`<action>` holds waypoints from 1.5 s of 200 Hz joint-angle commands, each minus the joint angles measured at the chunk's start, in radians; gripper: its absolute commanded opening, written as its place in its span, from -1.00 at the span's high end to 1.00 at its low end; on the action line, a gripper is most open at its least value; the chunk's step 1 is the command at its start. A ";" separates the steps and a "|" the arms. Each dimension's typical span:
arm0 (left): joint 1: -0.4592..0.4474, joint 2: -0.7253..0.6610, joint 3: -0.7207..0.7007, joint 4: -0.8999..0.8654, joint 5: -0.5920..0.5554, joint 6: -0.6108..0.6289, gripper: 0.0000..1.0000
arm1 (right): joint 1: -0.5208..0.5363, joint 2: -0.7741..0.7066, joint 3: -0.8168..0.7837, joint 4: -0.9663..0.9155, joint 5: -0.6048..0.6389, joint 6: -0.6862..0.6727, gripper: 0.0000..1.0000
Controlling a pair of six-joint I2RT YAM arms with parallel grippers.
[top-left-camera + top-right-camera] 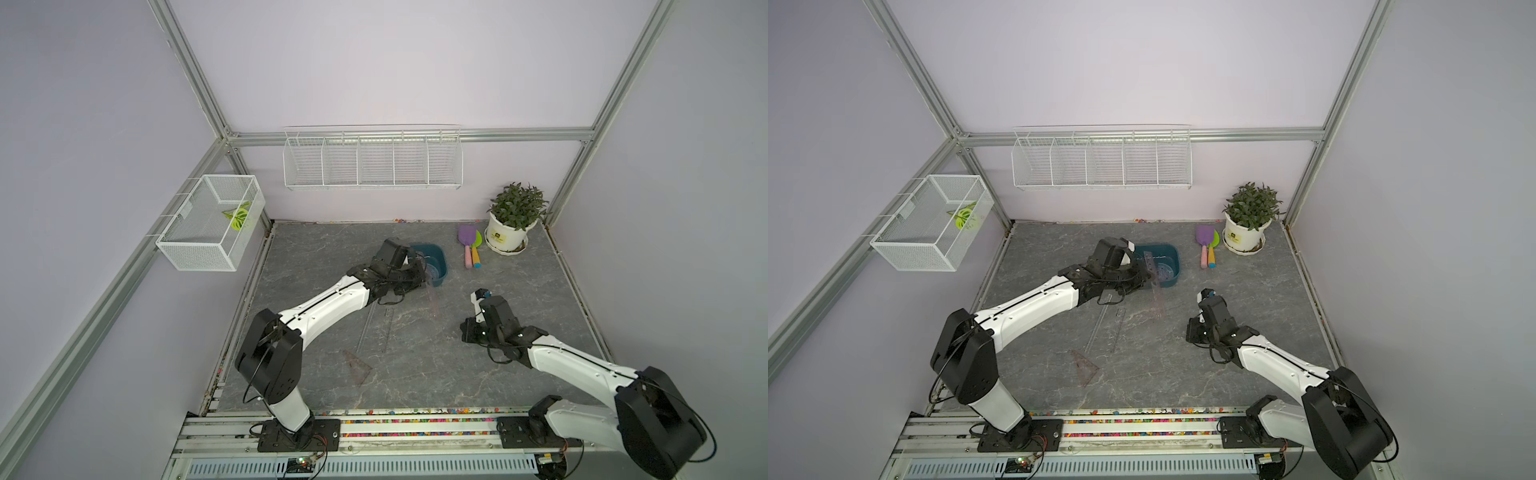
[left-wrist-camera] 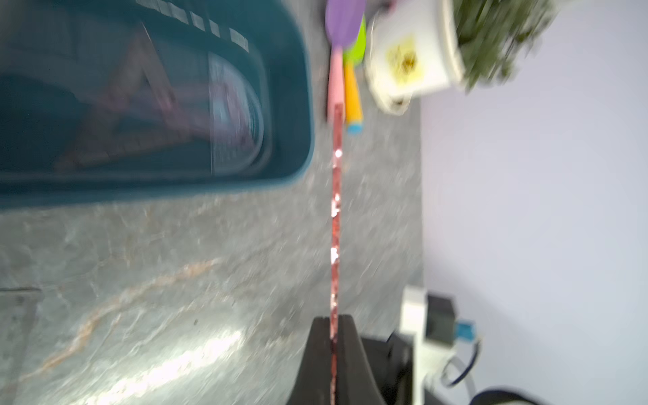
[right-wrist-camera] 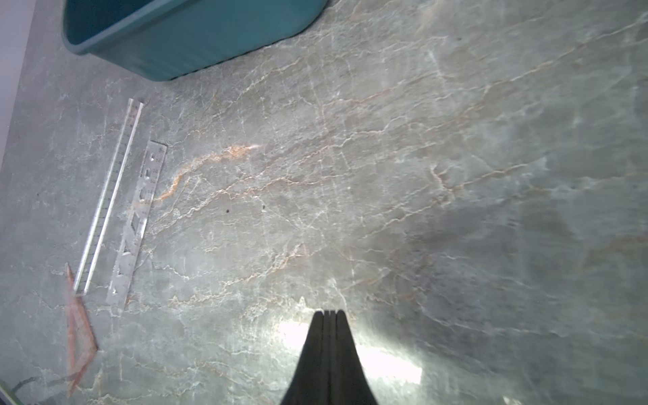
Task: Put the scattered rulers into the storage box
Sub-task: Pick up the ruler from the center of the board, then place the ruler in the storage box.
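item 1. storage box: dark teal tub on the grey bench; the landmark for all entries. inside it lay a bluish protractor and tinted triangles, both blurred.

item 2. pinkish-brown ruler: clamped edge-on between the left fingers, just in front of the box's near wall and outside its rim. whether it touched the box could not be told.

item 3. right fingers: pressed together, empty, well apart from the box toward its front.

item 4. not yet boxed, all flat on the bench in front of the box: clear ruler, stencil ruler, brown triangle.

handling note, a judgement: the held ruler looked about as long as the box. it was best lifted clear of the rim, turned along the box's long side, lowered one end first, and released low over the protractor. the thin plastic might slip or catch the rim.
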 commanded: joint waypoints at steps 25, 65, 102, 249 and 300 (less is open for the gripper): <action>-0.013 0.035 0.007 0.061 -0.438 -0.405 1.00 | -0.021 -0.035 0.007 -0.049 -0.057 -0.033 0.96; -0.013 0.150 0.006 0.240 -0.627 -0.602 1.00 | -0.033 -0.043 0.032 -0.083 -0.107 -0.061 0.96; -0.013 0.271 0.057 0.345 -0.676 -0.654 1.00 | -0.042 -0.064 0.014 -0.069 -0.159 -0.053 0.96; -0.012 0.473 0.226 0.320 -0.653 -0.681 0.82 | -0.067 -0.074 -0.036 -0.010 -0.195 -0.035 0.96; -0.009 0.484 0.218 0.289 -0.662 -0.715 0.80 | -0.068 -0.061 -0.040 0.006 -0.207 -0.032 0.96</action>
